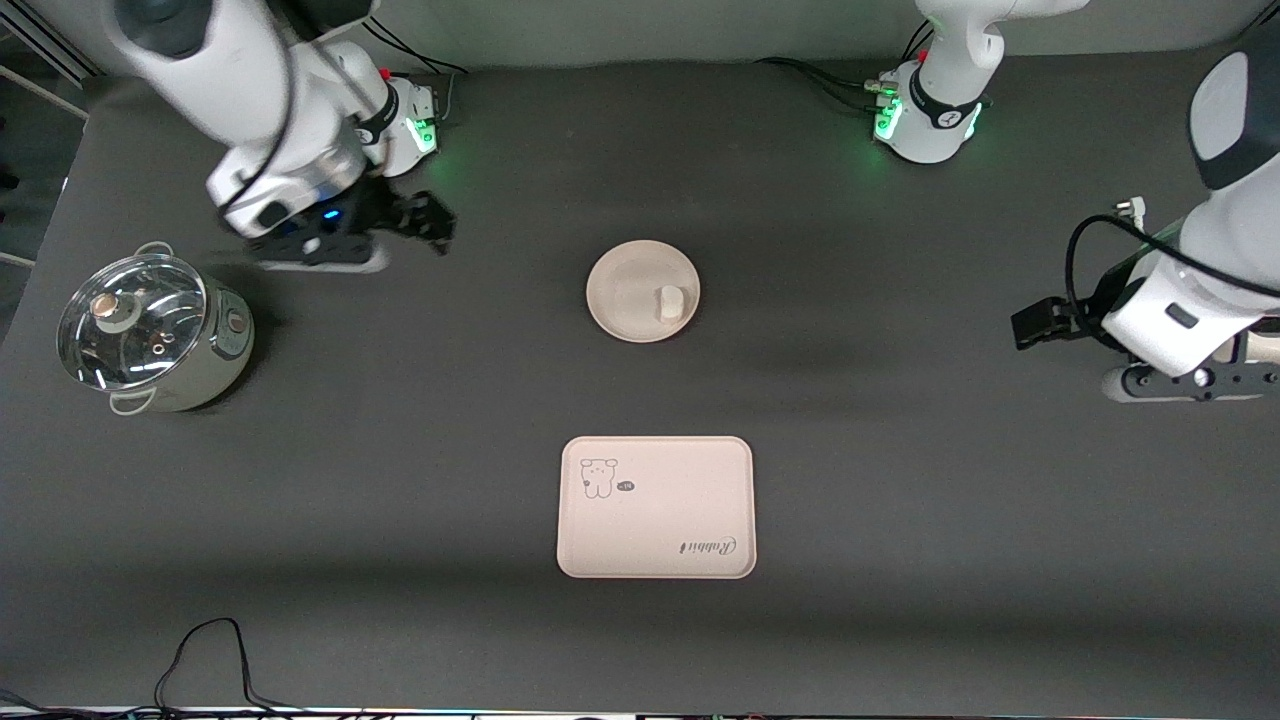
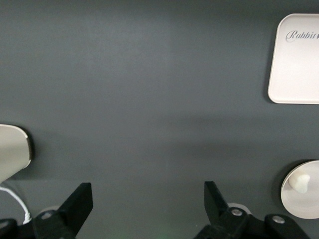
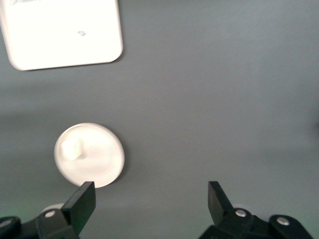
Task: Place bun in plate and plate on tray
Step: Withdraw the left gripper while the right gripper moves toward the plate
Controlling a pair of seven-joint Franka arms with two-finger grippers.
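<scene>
Nearest the front camera, the tray (image 1: pixel 656 507) lies bare; farther off the bun (image 1: pixel 670 302) sits in the plate (image 1: pixel 642 290). Left wrist view: left gripper (image 2: pixel 148 201) spread, empty, plate well aside. Right wrist view: right gripper (image 3: pixel 151 199) spread, plate beside one finger (image 3: pixel 81 203). Gripping the shallow rim could tip out the bun.

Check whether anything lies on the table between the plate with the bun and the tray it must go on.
Nothing visible does. The plate, with the bun already in it, sits farther from the front camera than the tray, with only bare dark table between them. The lidded pot stands off toward the right arm's end.
</scene>
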